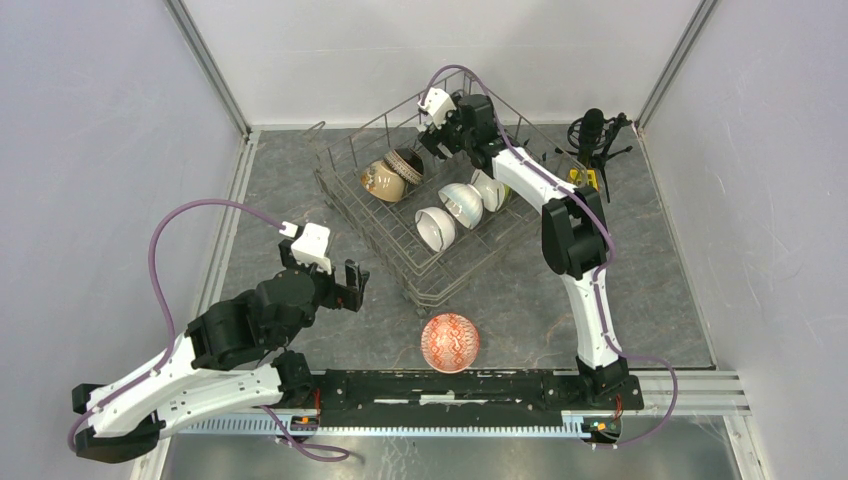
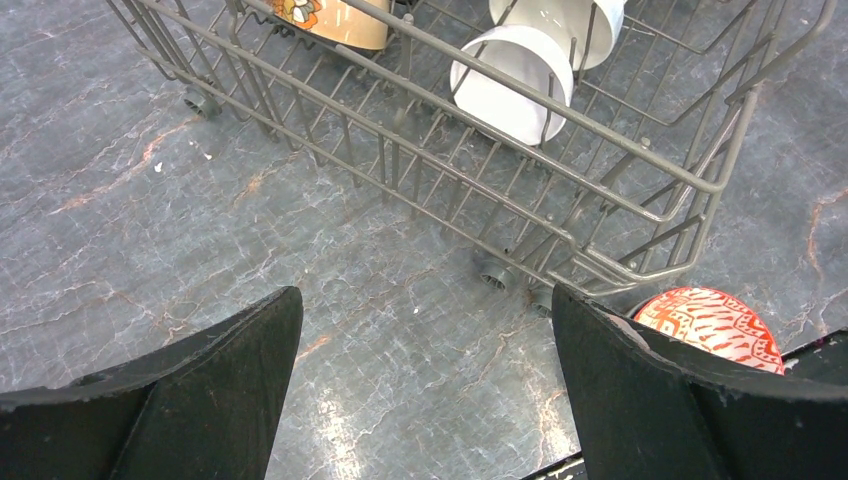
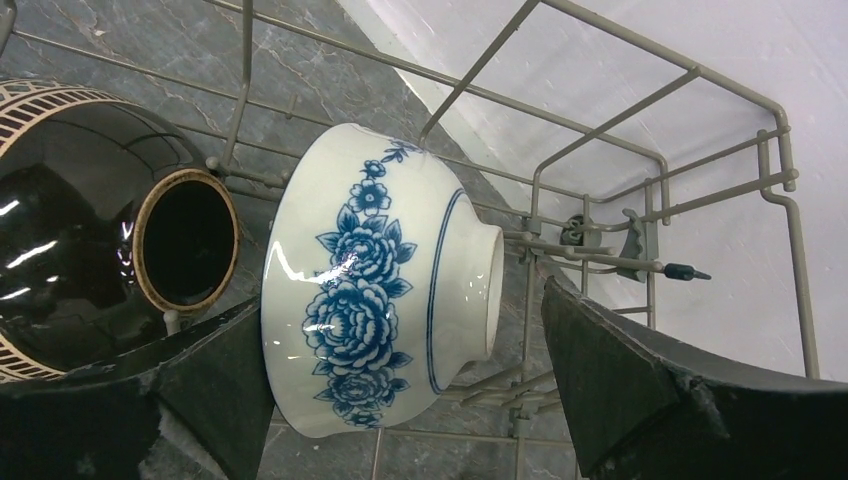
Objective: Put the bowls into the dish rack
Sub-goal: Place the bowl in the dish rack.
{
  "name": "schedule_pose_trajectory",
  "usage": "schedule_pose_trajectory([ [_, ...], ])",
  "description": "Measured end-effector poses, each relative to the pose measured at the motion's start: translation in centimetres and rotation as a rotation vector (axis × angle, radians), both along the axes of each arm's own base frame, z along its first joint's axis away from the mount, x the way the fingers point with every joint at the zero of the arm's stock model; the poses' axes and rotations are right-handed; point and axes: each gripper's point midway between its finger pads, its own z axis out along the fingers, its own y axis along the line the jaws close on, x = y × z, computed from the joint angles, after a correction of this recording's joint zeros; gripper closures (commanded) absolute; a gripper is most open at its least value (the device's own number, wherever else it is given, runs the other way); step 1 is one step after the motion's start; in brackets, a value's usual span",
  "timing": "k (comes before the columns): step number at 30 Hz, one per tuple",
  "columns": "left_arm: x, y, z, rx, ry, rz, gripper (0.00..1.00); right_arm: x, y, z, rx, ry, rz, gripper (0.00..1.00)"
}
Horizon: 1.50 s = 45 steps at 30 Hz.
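- The left pincer (image 2: 425,310) is held wide apart above the table (image 2: 200,200), with nothing gripped
- A red patterned bowl (image 1: 450,342) is seen on the table to the right of that pincer, just outside the near corner of the dish rack (image 1: 345,200)
- White bowls (image 1: 436,228) are stood on edge in the rack, ahead of it
- The right pincer (image 3: 400,330) is spread wide at the rack's far end, a blue-flowered bowl (image 3: 370,290) lying sideways between its fingers
- A dark glossy bowl (image 3: 90,230) is seen just left of that pincer
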Motion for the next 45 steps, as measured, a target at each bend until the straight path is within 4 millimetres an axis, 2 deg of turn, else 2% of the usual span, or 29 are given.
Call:
schedule_pose_trajectory([
  [6,0.0,0.0,0.0,-0.002,-0.001,0.0,0.0,-0.1,0.0,0.0,0.021,0.004,-0.01,0.02],
  [11,0.0,0.1,0.0,-0.002,0.0,0.004,0.0,-0.9,0.3,0.6,0.072,0.014,-0.01,0.07],
  [14,0.0,0.0,0.0,-0.005,0.004,-0.004,0.0,-1.5,0.7,2.4,0.12,0.003,0.001,0.13],
  [20,0.0,-0.1,0.0,-0.011,0.006,-0.005,0.0,-2.0,1.1,8.0,0.222,-0.07,0.02,0.42],
  [23,0.0,-0.1,0.1,-0.015,0.005,-0.005,0.0,-2.6,1.3,10.4,0.27,-0.097,0.034,0.48],
  [25,0.0,0.0,0.1,-0.017,0.005,-0.004,0.0,-3.1,1.3,11.2,0.292,-0.1,0.04,0.49],
  [29,0.0,0.0,0.2,-0.02,0.004,-0.004,0.0,-5.0,1.1,11.8,0.332,-0.074,0.058,0.49],
  [35,-0.1,-0.2,0.1,-0.025,0.011,-0.017,0.0,-9.3,0.0,13.3,0.402,-0.042,0.081,0.53],
  [40,-0.3,-0.4,0.0,-0.029,0.019,-0.029,0.0,-14.0,-1.1,16.6,0.472,-0.065,0.104,0.53],
  [45,-0.3,-0.9,-0.4,-0.017,0.038,-0.046,0.0,-19.9,-1.6,19.4,0.529,-0.106,0.138,0.5],
])
